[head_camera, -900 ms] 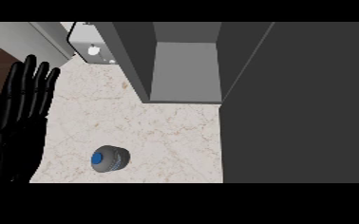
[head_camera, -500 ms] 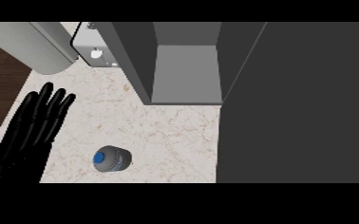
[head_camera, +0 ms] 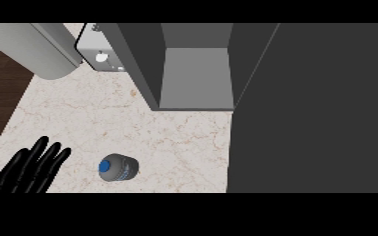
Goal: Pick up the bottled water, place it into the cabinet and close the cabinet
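Bottled water (head_camera: 117,168) stands upright (blue cap skyward).

Below me: pale marbled counter (head_camera: 170,130). On it, a bottle (head_camera: 118,168) standing upright, blue cap up, and the open cabinet (head_camera: 193,82) behind, well apart.

No text, label, brand, number or sign can be read anywhere.

Blue-capped grey bottled water (head_camera: 118,168); beige veined counter (head_camera: 177,135); grey cabinet (head_camera: 193,77).
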You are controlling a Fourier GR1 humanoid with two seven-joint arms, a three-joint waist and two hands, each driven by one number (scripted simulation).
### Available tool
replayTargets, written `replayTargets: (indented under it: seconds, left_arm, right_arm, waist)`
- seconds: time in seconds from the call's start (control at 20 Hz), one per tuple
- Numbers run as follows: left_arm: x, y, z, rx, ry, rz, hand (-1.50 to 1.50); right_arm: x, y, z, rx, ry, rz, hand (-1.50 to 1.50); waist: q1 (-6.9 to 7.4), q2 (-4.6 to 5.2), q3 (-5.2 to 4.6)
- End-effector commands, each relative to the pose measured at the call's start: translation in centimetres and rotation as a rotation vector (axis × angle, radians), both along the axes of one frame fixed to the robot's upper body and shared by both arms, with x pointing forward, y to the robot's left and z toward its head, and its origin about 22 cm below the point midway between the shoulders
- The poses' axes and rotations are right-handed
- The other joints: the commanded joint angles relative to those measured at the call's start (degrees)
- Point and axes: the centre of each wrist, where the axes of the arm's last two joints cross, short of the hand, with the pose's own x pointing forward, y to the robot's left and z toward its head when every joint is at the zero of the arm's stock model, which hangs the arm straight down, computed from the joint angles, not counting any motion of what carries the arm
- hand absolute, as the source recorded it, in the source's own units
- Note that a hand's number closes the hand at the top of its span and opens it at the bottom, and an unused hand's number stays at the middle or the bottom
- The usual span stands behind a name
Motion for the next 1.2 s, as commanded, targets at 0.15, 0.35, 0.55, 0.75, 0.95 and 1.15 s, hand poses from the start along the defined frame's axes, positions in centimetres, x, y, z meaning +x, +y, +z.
replayTargets:
  seconds: [0.15,0.35,0.55,0.75,0.95,1.15]
  left_arm:
    - [-1.9,-0.5,1.4,0.014,0.049,0.042,-1.5]
    - [-2.5,0.9,-0.8,0.043,0.039,0.06,-1.5]
    - [-2.4,0.1,-2.0,0.042,0.045,0.087,-1.5]
    - [-2.8,2.3,-4.5,0.044,0.077,0.131,-1.5]
    - [-0.2,1.6,-7.2,0.065,0.071,0.197,-1.5]
    - [2.6,2.3,-10.4,0.086,0.127,0.176,-1.5]
  right_arm:
    - [-3.2,-1.3,0.2,0.017,0.004,0.006,-1.5]
    - [-4.0,-0.1,1.5,0.016,0.013,0.009,-1.5]
    - [-4.0,0.3,0.1,0.018,0.018,0.01,-1.5]
    - [-5.2,0.2,1.2,-0.005,0.016,0.004,-1.5]
    - [-6.7,-0.3,1.8,-0.023,0.008,0.003,-1.5]
    - [-6.5,-0.3,-0.5,-0.014,0.006,-0.005,-1.5]
  waist:
    - [-0.67,0.06,0.09]
    - [-0.19,0.05,0.01]
    - [-0.26,0.07,0.03]
    - [-0.17,0.06,-0.01]
    - [-1.04,0.05,-0.01]
    - [-1.44,0.13,0.0]
